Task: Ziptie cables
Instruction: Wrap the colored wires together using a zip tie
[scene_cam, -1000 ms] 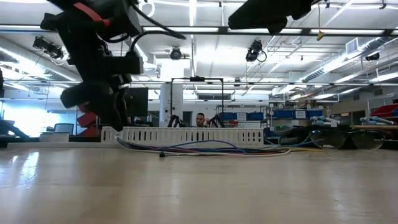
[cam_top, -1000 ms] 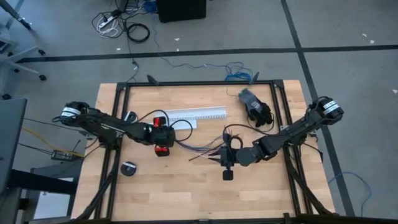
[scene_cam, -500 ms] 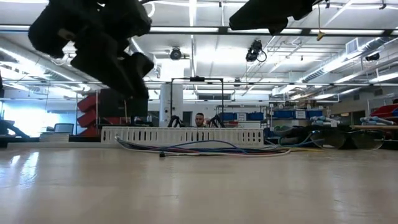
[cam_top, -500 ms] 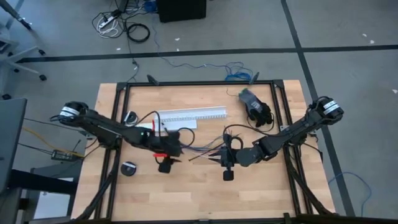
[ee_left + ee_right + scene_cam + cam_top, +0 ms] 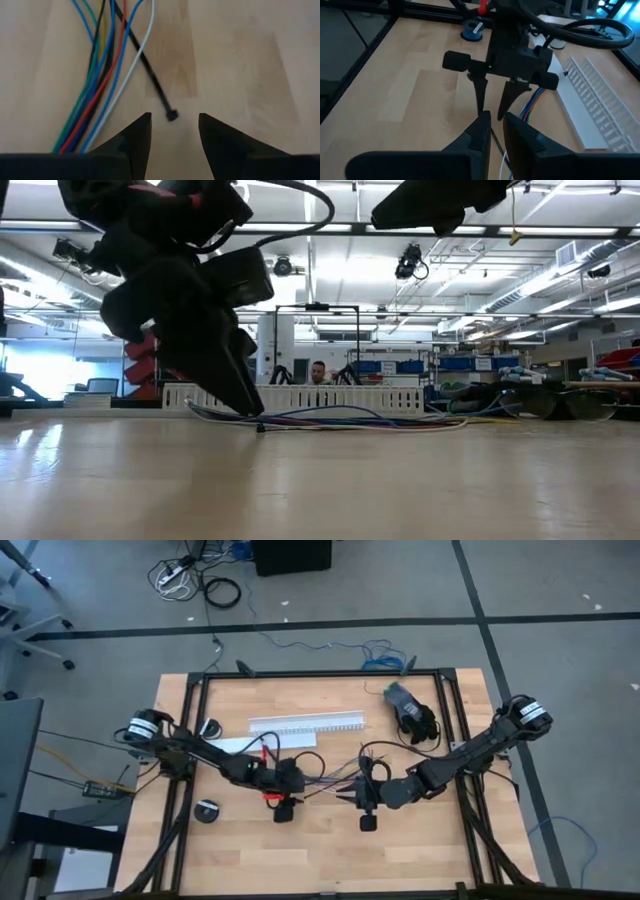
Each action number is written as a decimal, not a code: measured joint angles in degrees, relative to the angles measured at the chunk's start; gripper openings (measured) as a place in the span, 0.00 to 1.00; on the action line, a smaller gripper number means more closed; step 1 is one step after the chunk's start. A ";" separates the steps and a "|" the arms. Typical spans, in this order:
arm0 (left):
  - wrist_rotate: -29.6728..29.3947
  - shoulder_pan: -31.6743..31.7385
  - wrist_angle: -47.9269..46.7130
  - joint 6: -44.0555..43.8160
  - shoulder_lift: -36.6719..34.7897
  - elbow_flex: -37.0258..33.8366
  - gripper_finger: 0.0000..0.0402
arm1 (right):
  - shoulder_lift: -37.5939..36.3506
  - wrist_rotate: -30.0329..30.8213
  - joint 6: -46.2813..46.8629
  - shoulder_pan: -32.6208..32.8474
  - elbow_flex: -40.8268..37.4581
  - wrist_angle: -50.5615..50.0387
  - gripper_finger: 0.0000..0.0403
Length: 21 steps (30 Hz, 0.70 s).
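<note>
I see the left gripper point(image 5: 174, 131) low over the wooden table point(image 5: 430, 840), fingers parted – the head of the thin black plastic ziptie point(image 5: 150, 75) lies between the tips, ungripped. The bundle of thin coloured cables point(image 5: 102, 75) lies touching it. The right gripper point(image 5: 493, 129) faces it – fingers nearly closed, empty.

Grey floor point(image 5: 560, 590) crossed by dark tape lines point(image 5: 300, 625). Loose cords point(image 5: 195, 580) lie on it far of the wooden table point(image 5: 330, 850). Industrial hall beyond: long ceiling strip lights point(image 5: 330, 225), blue storage bins point(image 5: 465, 364) on shelving at right, bright windows point(image 5: 40, 370) at left.
</note>
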 joint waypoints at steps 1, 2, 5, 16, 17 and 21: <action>0.04 -0.03 0.63 -1.04 0.38 0.00 0.39 | 0.00 -0.10 0.00 0.00 0.00 -0.52 0.12; 0.09 -0.06 1.00 -2.14 0.55 0.02 0.39 | 0.00 -0.13 -0.04 0.00 0.00 -1.24 0.12; -0.18 0.00 1.56 -4.85 0.79 0.02 0.39 | 0.00 -0.19 -0.05 0.05 0.00 -2.63 0.12; -5.10 -0.35 1.98 -10.27 1.49 0.02 0.39 | 0.02 -0.42 -0.59 0.96 0.00 -6.33 0.12; -5.08 -0.64 2.23 -10.86 1.99 0.02 0.39 | 0.01 -0.40 -0.58 1.15 0.00 -6.55 0.12; -5.14 -1.78 2.83 -11.84 4.21 0.96 0.39 | 0.02 -0.42 -0.58 1.65 0.00 -7.11 0.12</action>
